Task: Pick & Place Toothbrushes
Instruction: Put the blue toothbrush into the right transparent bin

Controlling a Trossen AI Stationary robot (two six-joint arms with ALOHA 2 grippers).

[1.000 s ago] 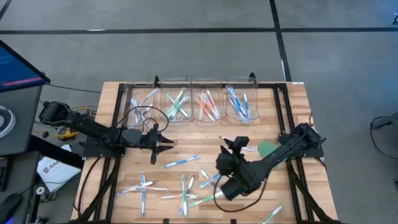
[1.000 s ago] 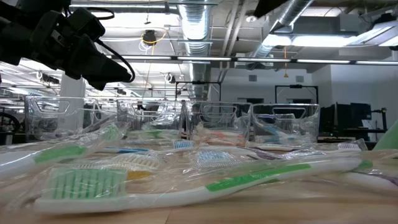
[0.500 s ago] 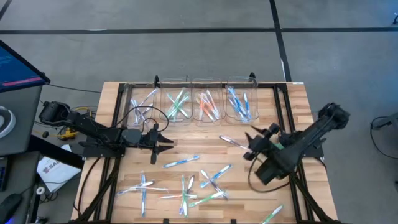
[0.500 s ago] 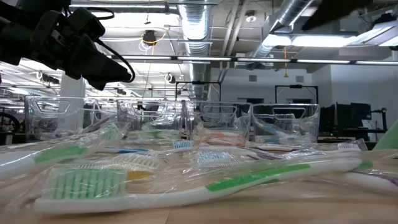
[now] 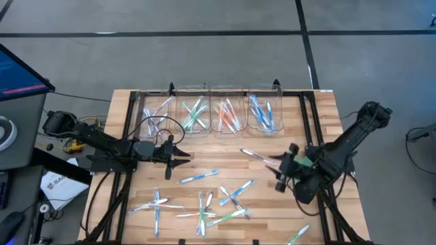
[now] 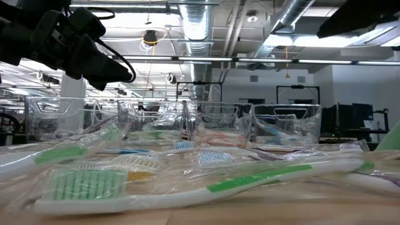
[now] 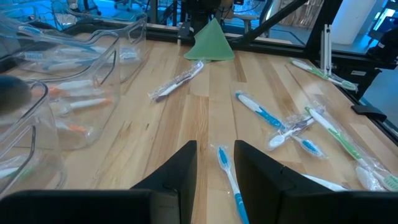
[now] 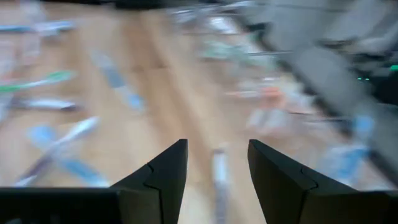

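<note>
Several toothbrushes (image 5: 199,177) lie loose on the wooden table, most of them in a cluster (image 5: 231,197) toward the near edge. A purple one (image 5: 255,156) lies near the middle. My left gripper (image 5: 178,158) hovers open at the table's left, level with a blue toothbrush (image 7: 229,180) that lies on the table past its fingertips (image 7: 214,163). My right gripper (image 5: 281,167) hangs open at the right, facing the purple toothbrush. Nothing is between its fingers (image 8: 216,155).
Four clear bins (image 5: 155,112) (image 5: 194,112) (image 5: 228,114) (image 5: 264,112) stand in a row along the far edge and hold toothbrushes sorted by colour. A flat green leaf-shaped piece (image 7: 210,43) lies at the right, partly under my right arm. Black frame rails (image 5: 126,116) run along both table sides.
My right arm has drawn back from the middle of the table toward its right edge, rolling its wrist as it went. Its gripper has stayed open and empty. No toothbrush has moved.
</note>
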